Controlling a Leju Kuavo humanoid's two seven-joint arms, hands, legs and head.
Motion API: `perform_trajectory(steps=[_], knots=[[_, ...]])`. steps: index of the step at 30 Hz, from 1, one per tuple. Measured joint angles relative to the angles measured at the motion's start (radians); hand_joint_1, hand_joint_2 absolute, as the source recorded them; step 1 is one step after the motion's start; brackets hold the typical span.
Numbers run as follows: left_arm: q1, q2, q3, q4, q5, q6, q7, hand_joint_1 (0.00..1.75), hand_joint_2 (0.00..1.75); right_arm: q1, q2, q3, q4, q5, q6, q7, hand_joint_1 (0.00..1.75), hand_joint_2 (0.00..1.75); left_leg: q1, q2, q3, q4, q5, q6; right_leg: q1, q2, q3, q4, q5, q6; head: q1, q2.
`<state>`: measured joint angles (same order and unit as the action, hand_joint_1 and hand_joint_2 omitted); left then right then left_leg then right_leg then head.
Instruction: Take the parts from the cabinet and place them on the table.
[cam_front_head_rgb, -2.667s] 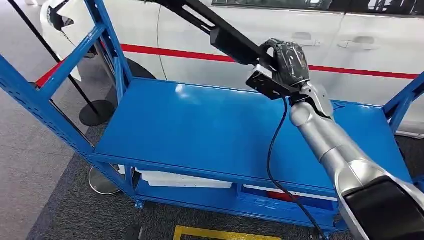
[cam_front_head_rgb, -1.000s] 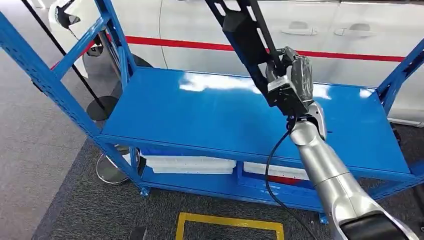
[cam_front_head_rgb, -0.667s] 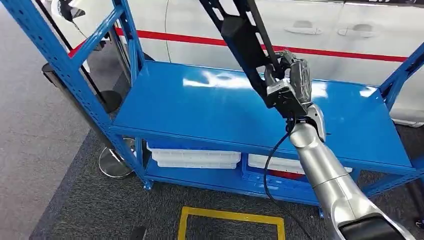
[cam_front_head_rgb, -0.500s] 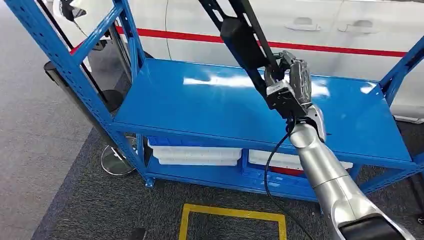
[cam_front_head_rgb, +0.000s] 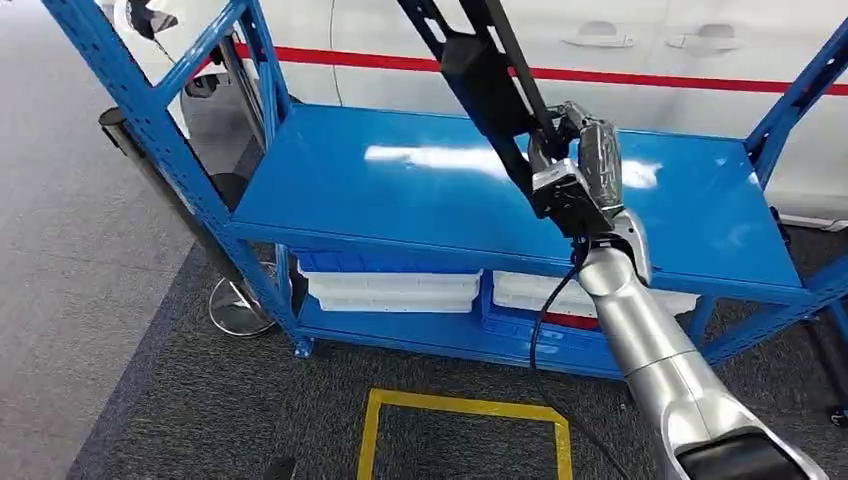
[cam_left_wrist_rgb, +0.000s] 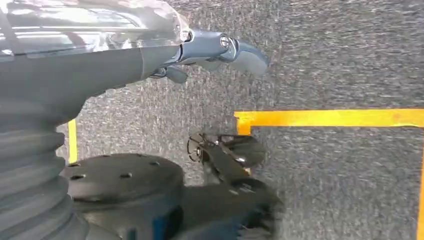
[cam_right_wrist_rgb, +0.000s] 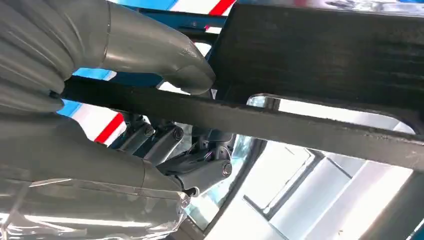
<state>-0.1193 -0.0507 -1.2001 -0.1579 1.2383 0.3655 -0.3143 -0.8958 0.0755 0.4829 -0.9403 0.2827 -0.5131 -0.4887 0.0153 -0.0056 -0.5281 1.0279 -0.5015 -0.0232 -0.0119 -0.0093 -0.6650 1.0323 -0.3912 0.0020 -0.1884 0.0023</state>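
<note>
Head view, right hand (cam_front_head_rgb: 585, 170) raised over blue table (cam_front_head_rgb: 400, 215), gripping black part (cam_front_head_rgb: 480, 70)

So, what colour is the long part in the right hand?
Black; the part held by the right hand shows best in the head view.

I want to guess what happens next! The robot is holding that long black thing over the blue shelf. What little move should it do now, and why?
Probably lower it. The right hand grips the long black part tilted above the bare blue shelf top, not yet resting on it.
</note>
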Motion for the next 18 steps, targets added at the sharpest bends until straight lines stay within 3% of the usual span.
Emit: perform_trajectory(steps=[1, 3, 4, 5, 6, 8, 9, 10, 11, 13, 14, 15, 16, 18], knots=[[0.0, 0.0, -0.001, 0.0, 0.0, 0.0, -0.001, 0.0, 1.75, 0.003, 0.0, -0.002, 0.0, 0.0, 0.0, -0.001, 1.75, 1.75, -0.003, -0.002, -0.01, 0.003, 0.008, 0.011, 0.0, -0.001, 0.001, 0.0, 0.007, 0.008, 0.0, 0.0], [0.004, 0.001, -0.003, 0.0, 0.0, 0.001, -0.003, 0.0, 1.75, 0.005, 0.0, -0.003, 0.0, 0.0, -0.001, -0.004, 1.75, 1.75, -0.008, -0.002, -0.015, 0.003, 0.014, 0.021, -0.001, -0.001, 0.0, -0.004, 0.02, 0.022, 0.0, 0.0], [0.006, 0.001, -0.004, 0.0, 0.0, 0.001, -0.003, 0.0, 1.75, 0.008, -0.001, -0.004, -0.001, -0.001, -0.001, -0.004, 1.75, 1.75, -0.003, -0.001, -0.019, -0.006, 0.023, 0.034, 0.0, 0.0, -0.002, -0.005, 0.025, 0.029, 0.0, 0.0], [0.006, 0.001, -0.005, 0.0, 0.0, 0.001, -0.005, 0.0, 1.75, 0.011, -0.003, -0.006, -0.002, -0.003, -0.001, -0.006, 1.75, 1.75, 0.0, 0.005, -0.021, -0.01, 0.035, 0.042, -0.008, 0.005, -0.01, 0.008, 0.003, 0.032, 0.0, 0.0], [0.005, 0.001, -0.006, 0.0, -0.001, 0.001, -0.006, 0.0, 1.75, 0.013, -0.003, -0.008, -0.003, -0.003, -0.002, -0.005, 1.75, 1.75, -0.001, 0.005, -0.031, -0.011, 0.043, 0.05, -0.006, 0.005, -0.026, 0.049, -0.048, 0.034, 0.001, 0.0], [0.005, 0.001, -0.007, 0.0, 0.0, 0.001, -0.006, 0.0, 1.75, 0.021, -0.006, -0.015, -0.006, -0.003, -0.002, -0.005, 1.75, 1.75, -0.004, 0.005, -0.054, -0.011, 0.06, 0.056, -0.006, 0.005, -0.075, 0.203, -0.156, 0.039, 0.0, 0.0], [0.006, 0.001, -0.007, 0.0, 0.0, 0.001, -0.007, 0.0, 1.75, 0.028, -0.01, -0.018, -0.007, -0.003, -0.002, -0.005, 1.75, 1.75, -0.005, 0.005, -0.064, -0.01, 0.068, 0.057, -0.006, 0.005, -0.091, 0.266, -0.181, 0.04, 0.0, 0.0], [0.006, 0.002, -0.007, 0.0, 0.0, 0.001, -0.007, 0.0, 1.75, 0.038, -0.011, -0.018, -0.007, -0.003, -0.002, -0.005, 1.75, 1.75, -0.006, 0.005, -0.074, -0.008, 0.075, 0.056, -0.006, 0.005, -0.092, 0.298, -0.179, 0.04, 0.0, 0.0], [0.007, 0.002, -0.007, 0.0, 0.0, 0.001, -0.007, 0.0, 1.75, 0.047, -0.012, -0.018, -0.007, -0.003, -0.002, -0.005, 1.75, 1.75, -0.007, 0.005, -0.083, -0.008, 0.081, 0.056, -0.006, 0.005, -0.073, 0.289, -0.157, 0.038, 0.0, 0.0], [0.008, 0.002, -0.008, 0.0, 0.0, 0.001, -0.004, 0.0, 1.75, 0.058, -0.014, -0.019, -0.007, -0.005, -0.002, -0.007, 1.75, 1.75, -0.009, 0.003, -0.102, -0.004, 0.093, 0.052, -0.004, 0.005, 0.028, 0.148, -0.09, 0.028, 0.0, 0.0], [0.008, 0.001, -0.008, 0.0, 0.0, 0.001, -0.002, 0.0, 1.75, 0.059, -0.017, -0.02, -0.007, -0.008, -0.003, -0.01, 1.75, 1.75, -0.01, 0.003, -0.107, -0.001, 0.098, 0.049, 0.0, 0.006, 0.092, 0.053, -0.08, 0.018, 0.0, 0.0], [0.008, 0.0, -0.008, 0.0, 0.0, 0.002, -0.002, 0.0, 1.75, 0.06, -0.018, -0.021, -0.007, -0.012, -0.004, -0.017, 1.75, 1.75, -0.012, 0.003, -0.115, -0.001, 0.103, 0.043, 0.005, 0.007, 0.126, -0.003, -0.111, 0.007, 0.0, 0.0], [0.008, 0.0, -0.008, 0.0, 0.0, 0.002, -0.002, 0.0, 1.75, 0.066, -0.018, -0.022, -0.01, -0.016, -0.009, -0.027, 1.75, 1.75, -0.012, 0.004, -0.114, -0.003, 0.109, 0.037, 0.008, 0.006, 0.119, -0.006, -0.098, 0.009, 0.0, 0.0], [0.009, 0.0, -0.008, 0.0, 0.0, 0.005, -0.001, 0.0, 1.75, 0.083, -0.024, -0.026, -0.011, -0.023, -0.015, -0.047, 1.75, 1.75, -0.008, 0.005, -0.115, -0.008, 0.122, 0.025, 0.013, 0.007, 0.115, -0.01, -0.092, 0.002, 0.0, 0.0]])
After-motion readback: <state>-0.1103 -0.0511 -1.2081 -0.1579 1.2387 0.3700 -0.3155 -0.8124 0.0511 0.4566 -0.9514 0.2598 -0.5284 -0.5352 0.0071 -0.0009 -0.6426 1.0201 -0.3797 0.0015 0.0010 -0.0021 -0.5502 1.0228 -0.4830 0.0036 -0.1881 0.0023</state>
